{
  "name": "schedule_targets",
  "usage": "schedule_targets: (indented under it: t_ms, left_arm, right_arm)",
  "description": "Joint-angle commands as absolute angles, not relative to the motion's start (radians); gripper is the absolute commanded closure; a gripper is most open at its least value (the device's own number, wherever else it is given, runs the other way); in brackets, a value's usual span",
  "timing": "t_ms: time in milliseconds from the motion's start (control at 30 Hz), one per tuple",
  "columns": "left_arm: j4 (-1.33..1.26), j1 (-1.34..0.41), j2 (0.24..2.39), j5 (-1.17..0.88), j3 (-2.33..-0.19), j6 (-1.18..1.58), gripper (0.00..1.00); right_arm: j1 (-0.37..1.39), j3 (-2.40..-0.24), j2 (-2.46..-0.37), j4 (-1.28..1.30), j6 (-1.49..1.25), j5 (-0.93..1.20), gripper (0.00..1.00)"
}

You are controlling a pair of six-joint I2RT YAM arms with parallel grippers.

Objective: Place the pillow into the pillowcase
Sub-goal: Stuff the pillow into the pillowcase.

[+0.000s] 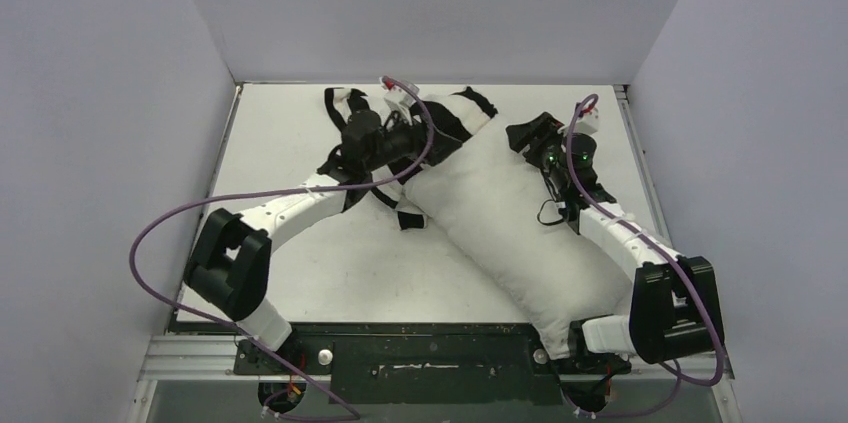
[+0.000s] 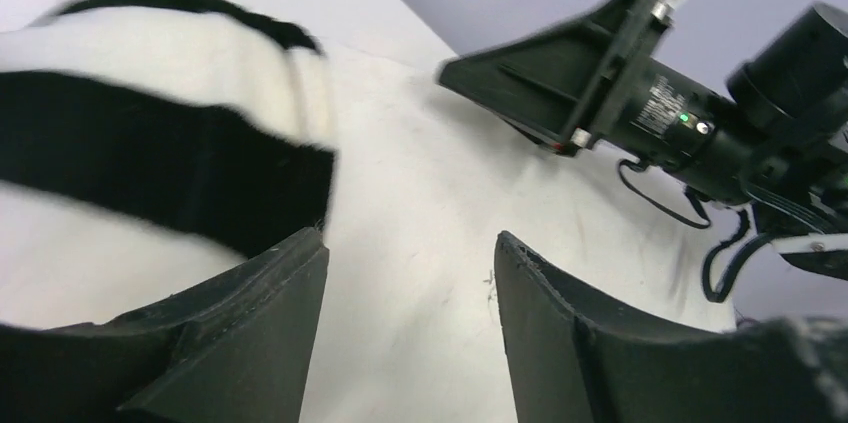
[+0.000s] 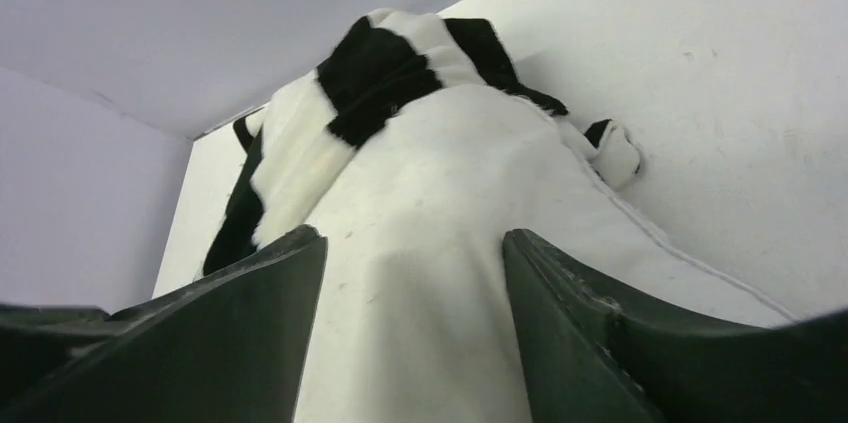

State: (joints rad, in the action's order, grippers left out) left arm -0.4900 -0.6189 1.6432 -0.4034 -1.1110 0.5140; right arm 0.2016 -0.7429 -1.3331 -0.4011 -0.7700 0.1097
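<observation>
Your left tool point(image 2: 408, 245) stands with its jaws apart, clamped on nothing. The pillow point(image 2: 420, 173) shows bare in the gap, and the pillowcase point(image 2: 150, 143) hem lies right beside one finger. Your right tool point(image 3: 412, 238) is likewise apart and empty, poised over the pillow's ridge, with the pillowcase bunched ahead of it over the pillow's far end. The rest of the pillow trails back behind both tools across the bench point(image 1: 300, 273), uncovered, so I judge most of the sleeving is left to do.

Expect the pillow to be light but bulky and springy: it will squash under a pinch, bulge elsewhere, and drag on the bench. The pillowcase looks thin and limp, likely to slip or fold over on itself. Take it by the hem, one tool on each side of the mouth, pinching the striped cloth alone and not the stuffing beneath. Grab too deep and you'll pull pillow and pillowcase together, gaining nothing
</observation>
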Motion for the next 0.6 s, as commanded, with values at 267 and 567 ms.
schedule_targets:
  t_ms: [267, 567]
  left_arm:
    - [-0.172, -0.408, 1.271, -0.268, -0.85, 0.424, 0.09]
    - [-0.211, -0.28, 1.091, -0.433, -0.6, 0.531, 0.03]
  right_arm:
    - [0.26, -0.974, -1.265, -0.075, -0.371, 0.428, 0.0]
    - [0.452, -1.119, -1.318, 0.229, -0.052, 0.324, 0.0]
